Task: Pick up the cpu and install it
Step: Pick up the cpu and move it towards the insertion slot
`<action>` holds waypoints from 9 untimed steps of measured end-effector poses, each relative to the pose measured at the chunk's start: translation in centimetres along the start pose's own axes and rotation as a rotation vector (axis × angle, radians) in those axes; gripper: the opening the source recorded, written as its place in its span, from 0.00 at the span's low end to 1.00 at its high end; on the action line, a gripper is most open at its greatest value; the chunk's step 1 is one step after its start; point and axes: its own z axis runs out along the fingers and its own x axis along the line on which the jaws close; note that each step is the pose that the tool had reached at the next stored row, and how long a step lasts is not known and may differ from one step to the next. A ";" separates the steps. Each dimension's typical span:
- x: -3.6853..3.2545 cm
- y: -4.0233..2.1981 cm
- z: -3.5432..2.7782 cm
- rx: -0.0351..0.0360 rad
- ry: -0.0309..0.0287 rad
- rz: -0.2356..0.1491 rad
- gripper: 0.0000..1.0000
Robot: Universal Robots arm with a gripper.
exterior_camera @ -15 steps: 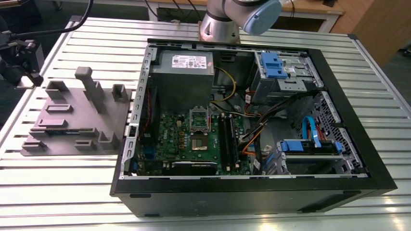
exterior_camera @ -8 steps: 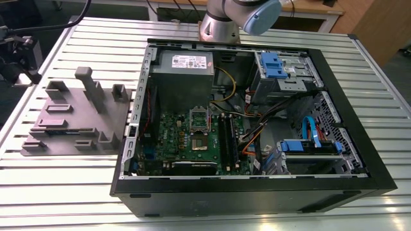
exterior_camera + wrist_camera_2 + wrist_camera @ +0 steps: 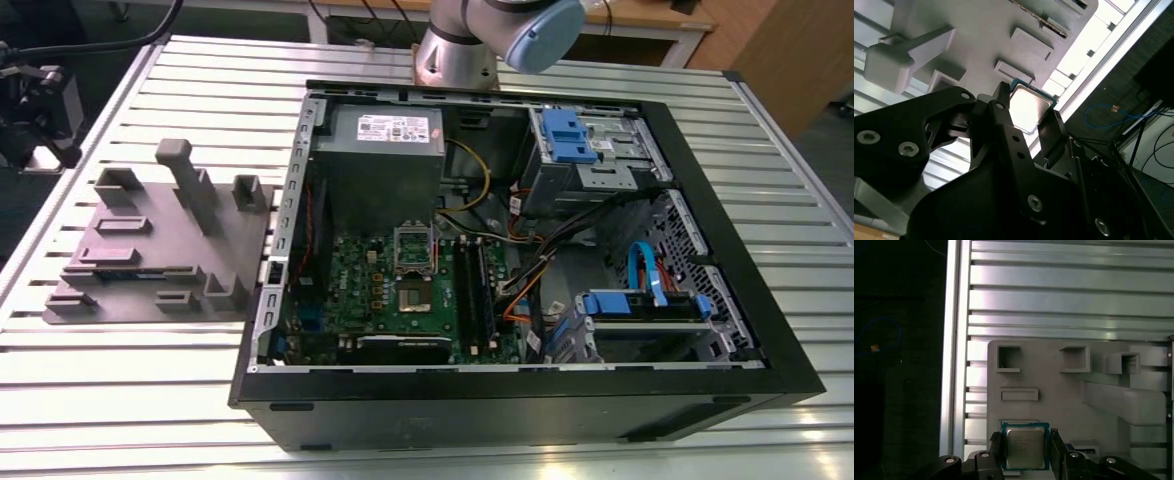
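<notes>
The cpu (image 3: pixel 1025 449), a small square chip with a shiny silver top and a blue-green rim, sits between the two black fingers of my gripper (image 3: pixel 1025 455). One finger (image 3: pixel 995 449) presses on one edge and the other finger (image 3: pixel 1056 449) on the opposite edge. In the second wrist view the cpu (image 3: pixel 1028 106) shows bright between the same fingertips of the gripper (image 3: pixel 1029 116), well above the table, just beyond the edge of the grey plastic fixture (image 3: pixel 979 40). The chip hangs in the air and does not rest on the fixture (image 3: pixel 1054 385). The motherboard socket (image 3: pixel 415 270) lies open inside the computer case.
The grey fixture (image 3: pixel 147 250) with upright posts stands on the slatted metal table (image 3: pixel 134 380) at the exterior view's left. The open black computer case (image 3: pixel 521 400) holds cables, memory sticks and blue drive bays. The arm's base (image 3: pixel 461 55) rises behind the case. The table's edge (image 3: pixel 951 340) runs close to the fixture.
</notes>
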 end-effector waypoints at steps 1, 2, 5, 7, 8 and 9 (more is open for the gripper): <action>0.00 0.01 -0.12 0.0000 0.0000 0.000 0.47; -0.01 0.01 -0.24 0.0002 0.0000 0.000 0.47; -0.01 0.03 -0.59 0.0005 0.0001 0.000 0.47; -0.01 0.04 -0.82 0.0006 0.0000 0.000 0.47; -0.02 0.04 -0.94 0.0007 0.0000 0.000 0.47; -0.02 0.05 -1.05 0.0008 0.0001 0.000 0.47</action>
